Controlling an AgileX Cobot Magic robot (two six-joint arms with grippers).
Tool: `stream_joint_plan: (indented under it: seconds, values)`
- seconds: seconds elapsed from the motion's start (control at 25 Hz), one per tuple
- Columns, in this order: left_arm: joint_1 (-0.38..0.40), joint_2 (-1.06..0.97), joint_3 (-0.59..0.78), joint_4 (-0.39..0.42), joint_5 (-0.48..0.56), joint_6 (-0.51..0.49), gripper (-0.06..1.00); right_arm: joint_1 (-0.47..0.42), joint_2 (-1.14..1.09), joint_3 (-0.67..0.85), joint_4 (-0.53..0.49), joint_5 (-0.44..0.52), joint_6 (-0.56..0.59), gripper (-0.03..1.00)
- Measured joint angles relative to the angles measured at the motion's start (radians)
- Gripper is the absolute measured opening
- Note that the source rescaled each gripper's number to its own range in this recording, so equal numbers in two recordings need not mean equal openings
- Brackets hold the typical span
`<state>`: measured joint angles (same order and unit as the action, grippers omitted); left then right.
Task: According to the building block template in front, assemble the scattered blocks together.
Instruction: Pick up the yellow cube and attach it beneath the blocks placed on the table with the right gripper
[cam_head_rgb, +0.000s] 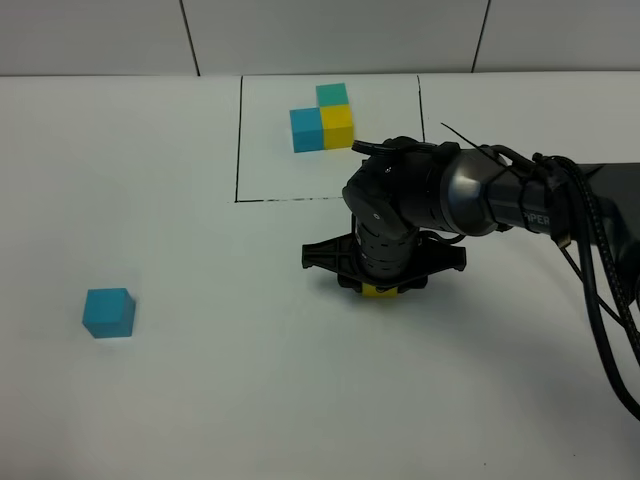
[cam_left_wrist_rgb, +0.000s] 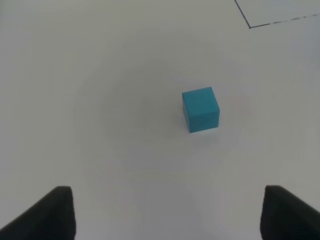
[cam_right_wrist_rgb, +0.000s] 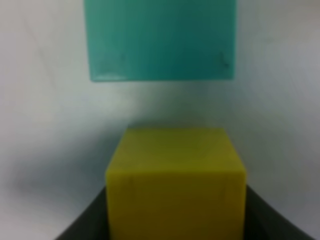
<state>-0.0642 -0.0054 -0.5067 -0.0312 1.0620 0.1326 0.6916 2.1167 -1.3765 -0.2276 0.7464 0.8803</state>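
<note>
The building block template (cam_head_rgb: 322, 120), a teal-green, yellow and blue cluster, sits inside a black-lined rectangle at the back. My right gripper (cam_head_rgb: 380, 283) points down at the table's middle and is shut on the yellow cube (cam_head_rgb: 380, 291). In the right wrist view the yellow cube (cam_right_wrist_rgb: 175, 185) sits between the dark fingers (cam_right_wrist_rgb: 80, 227), with the teal-green cube (cam_right_wrist_rgb: 160, 37) just beyond it and a small gap between them. The arm hides the teal-green cube in the high view. The sky-blue cube (cam_head_rgb: 108, 312) lies alone at the left. My left gripper (cam_left_wrist_rgb: 167, 215) is open off to the side of the sky-blue cube (cam_left_wrist_rgb: 201, 109).
The white table (cam_head_rgb: 200, 400) runs to a grey wall (cam_head_rgb: 330, 35) at the back. The right arm's black cables (cam_head_rgb: 600, 300) hang at the right side. A corner of the black frame line (cam_left_wrist_rgb: 250, 26) shows in the left wrist view.
</note>
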Motion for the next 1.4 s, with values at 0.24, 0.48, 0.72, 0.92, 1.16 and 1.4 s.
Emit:
stream_joint_plan:
  seconds: [0.24, 0.48, 0.72, 0.92, 1.16, 1.4]
  values:
    - [0.000, 0.000, 0.000, 0.000, 0.000, 0.000, 0.86, 0.000, 0.015, -0.007, -0.004, -0.003, 0.000, 0.01]
    - [0.000, 0.000, 0.000, 0.000, 0.000, 0.000, 0.86, 0.000, 0.044, -0.055, -0.007, 0.027, -0.015, 0.01]
    - [0.000, 0.000, 0.000, 0.000, 0.000, 0.000, 0.86, -0.002, 0.064, -0.086, -0.010, 0.036, -0.023, 0.01]
    - [0.000, 0.000, 0.000, 0.000, 0.000, 0.000, 0.86, -0.012, 0.066, -0.086, -0.001, 0.034, -0.023, 0.01]
    - [0.000, 0.000, 0.000, 0.000, 0.000, 0.000, 0.86, -0.015, 0.067, -0.086, 0.004, 0.032, -0.029, 0.01]
    - [0.000, 0.000, 0.000, 0.000, 0.000, 0.000, 0.86, -0.021, 0.068, -0.087, -0.014, 0.029, -0.042, 0.01]
